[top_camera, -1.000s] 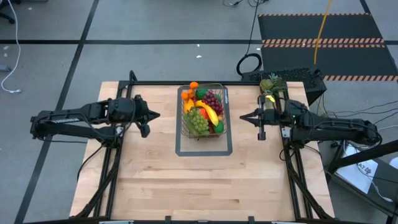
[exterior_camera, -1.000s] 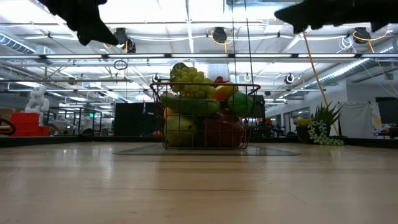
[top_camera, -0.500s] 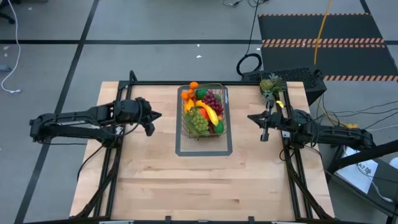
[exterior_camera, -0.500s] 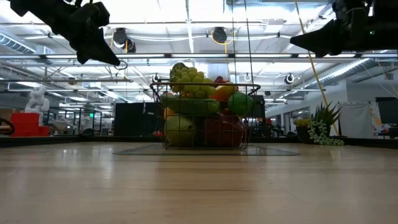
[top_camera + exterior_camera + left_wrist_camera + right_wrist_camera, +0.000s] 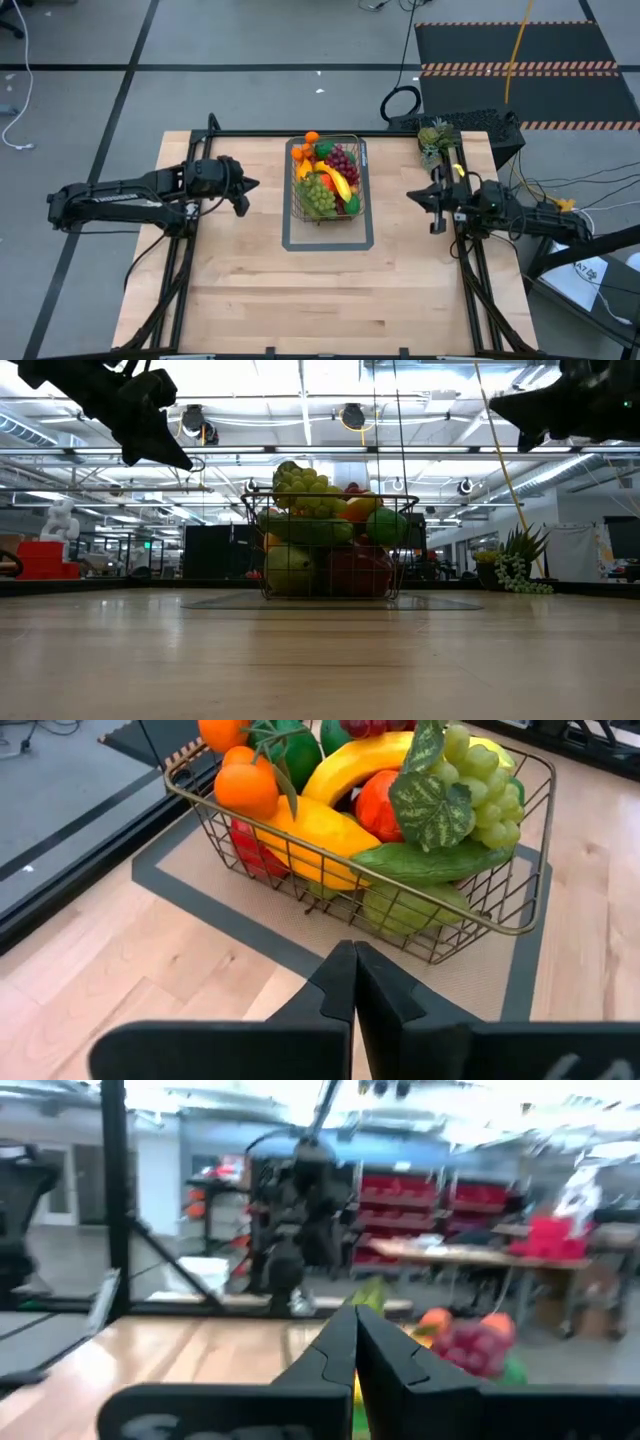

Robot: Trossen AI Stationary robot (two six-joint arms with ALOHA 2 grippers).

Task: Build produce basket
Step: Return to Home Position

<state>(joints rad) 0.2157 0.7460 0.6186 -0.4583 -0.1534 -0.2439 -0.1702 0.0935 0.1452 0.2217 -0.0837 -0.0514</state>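
Produce (image 5: 325,180) sat heaped in wire basket (image 5: 361,170), basket on grey outline (image 5: 300,240). Left gripper (image 5: 353,953) and right gripper (image 5: 354,1316) hung well apart from basket, one each side, both pinched closed, empty. We judged fruit light, smooth, roll-prone; basket stiff, best taken by rim wire.

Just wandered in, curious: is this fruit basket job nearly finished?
Nearly. The produce is heaped in the basket. Nothing is in hand: the left tool and right tool are shut and empty, raised either side of it. What seems left is only parking the arms.
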